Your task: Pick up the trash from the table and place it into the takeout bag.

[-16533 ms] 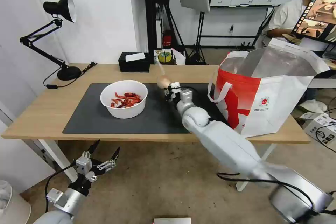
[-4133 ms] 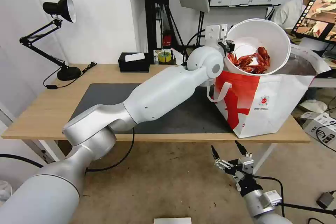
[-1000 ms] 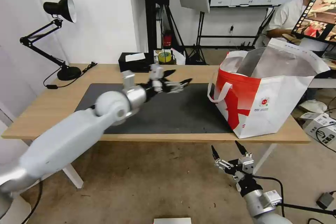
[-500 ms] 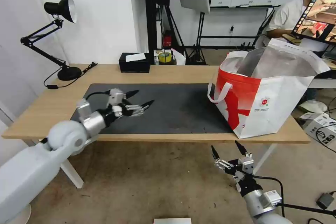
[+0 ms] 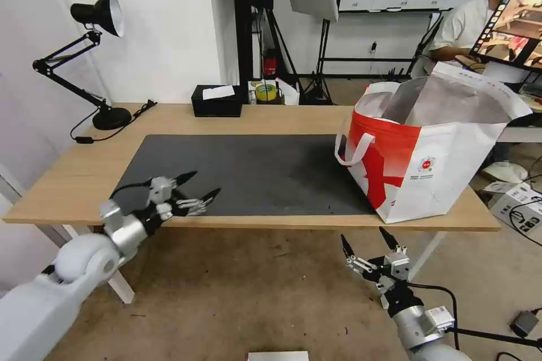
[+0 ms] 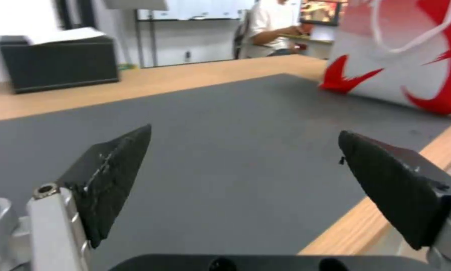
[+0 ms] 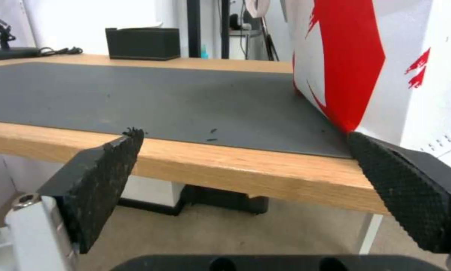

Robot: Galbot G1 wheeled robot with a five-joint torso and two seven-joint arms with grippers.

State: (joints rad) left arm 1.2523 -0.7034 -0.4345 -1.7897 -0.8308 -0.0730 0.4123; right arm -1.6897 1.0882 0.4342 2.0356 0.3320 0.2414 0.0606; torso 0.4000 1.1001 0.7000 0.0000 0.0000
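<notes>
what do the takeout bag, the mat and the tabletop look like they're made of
Takeout bag: seems to be laminated woven or non-woven fabric, white with red print, creased sides; the inside shines silver like foil lining.
Mat: dark grey, matte, thin and flat, probably felt or rubbery sheet.
Table: light wood-grain top, smooth; whether solid wood or laminate is unclear.

Takeout bag (image 5: 429, 163) on table's (image 5: 282, 119) right end

Inside of the takeout bag (image 5: 446, 141), far right of the left pincer (image 5: 195, 189): hidden behind its walls, contents impossible to tell. Cut off by the frame edge beside both pincers in the wrist views. Logo lettering too small to read.
</notes>
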